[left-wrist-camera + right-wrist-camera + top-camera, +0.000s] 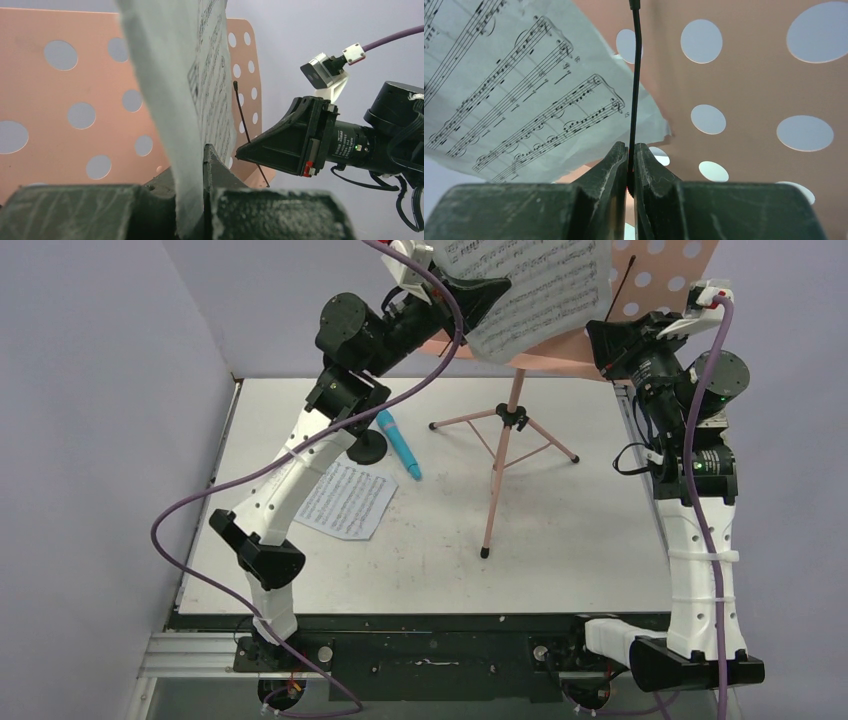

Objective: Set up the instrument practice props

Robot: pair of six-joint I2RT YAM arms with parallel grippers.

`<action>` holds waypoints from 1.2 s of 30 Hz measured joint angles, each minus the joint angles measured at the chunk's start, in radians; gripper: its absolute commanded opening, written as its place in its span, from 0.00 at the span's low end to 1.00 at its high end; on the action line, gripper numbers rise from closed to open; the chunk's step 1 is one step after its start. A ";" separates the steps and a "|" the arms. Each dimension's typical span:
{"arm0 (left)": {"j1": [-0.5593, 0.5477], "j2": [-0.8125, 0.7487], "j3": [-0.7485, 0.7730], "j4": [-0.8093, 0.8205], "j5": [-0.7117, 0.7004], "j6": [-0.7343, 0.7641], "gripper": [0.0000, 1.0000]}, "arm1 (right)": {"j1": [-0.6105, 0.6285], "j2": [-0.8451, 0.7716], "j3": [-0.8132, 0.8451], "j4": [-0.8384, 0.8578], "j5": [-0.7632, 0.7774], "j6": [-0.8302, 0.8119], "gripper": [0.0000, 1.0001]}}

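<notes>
Left wrist view: my left fingers [222, 175] were clamped on the left edge of a sheet-music page [170, 100], which stood before the pink music stand [75, 75]. Right wrist view: my right fingers [611, 170] were pinched together on the stand's thin black wire [636, 75]. Only the top view showed the table [560, 560], with a blue microphone [398, 443] near a second page [345, 502].

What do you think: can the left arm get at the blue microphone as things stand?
Probably not yet: the left gripper is shut on a sheet-music page up at the pink stand. The microphone lies uncovered on the table below.
</notes>
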 measured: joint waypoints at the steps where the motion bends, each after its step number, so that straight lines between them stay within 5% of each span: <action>1: 0.000 0.018 0.031 -0.012 0.001 0.000 0.00 | 0.000 -0.003 -0.006 0.008 -0.005 -0.003 0.05; 26: -0.037 0.142 0.204 -0.081 0.061 0.043 0.02 | 0.000 -0.046 -0.079 0.094 -0.099 -0.039 0.05; 36: -0.041 0.190 0.205 -0.043 0.083 0.033 0.14 | 0.000 -0.052 -0.090 0.107 -0.108 -0.039 0.05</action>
